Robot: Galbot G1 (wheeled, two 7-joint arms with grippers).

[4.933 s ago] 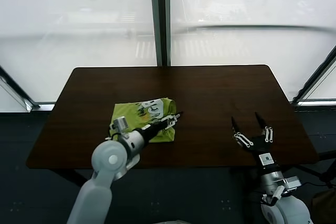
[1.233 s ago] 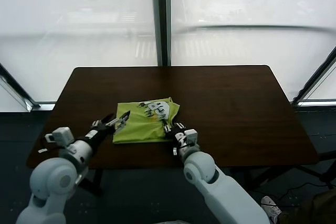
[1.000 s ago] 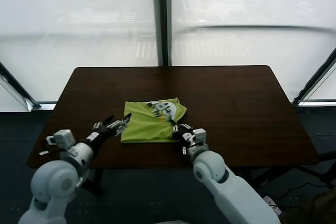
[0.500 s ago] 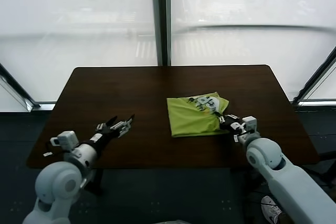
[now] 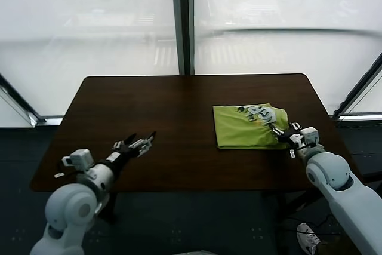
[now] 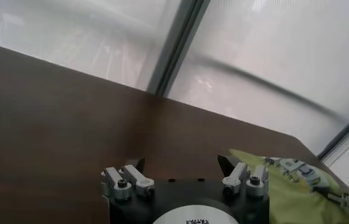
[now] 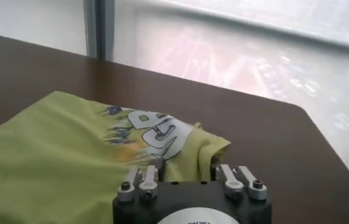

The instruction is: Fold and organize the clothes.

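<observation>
The clothes are one lime-green T-shirt [image 5: 245, 128], folded into a flat rectangle on the right half of the dark table, printed graphic up near its far right corner. My right gripper [image 5: 285, 134] is at the shirt's right edge, low over the table. In the right wrist view the right gripper [image 7: 187, 167] stands open, with the bunched corner of the T-shirt [image 7: 58, 152] lying between its spread fingers. My left gripper [image 5: 139, 143] hovers open over bare wood on the left front, well away from the shirt. The left wrist view shows the left gripper [image 6: 182, 165] holding nothing, with the T-shirt [image 6: 284, 189] far off.
The brown table [image 5: 149, 97] ends just right of the shirt and close in front of both grippers. Behind it stand frosted windows with a dark vertical post [image 5: 182, 22]. Nothing else lies on the tabletop.
My right gripper has slid the folded shirt from the table's middle to the right side and then opened its jaws. The left gripper has moved to the left and stayed open.
</observation>
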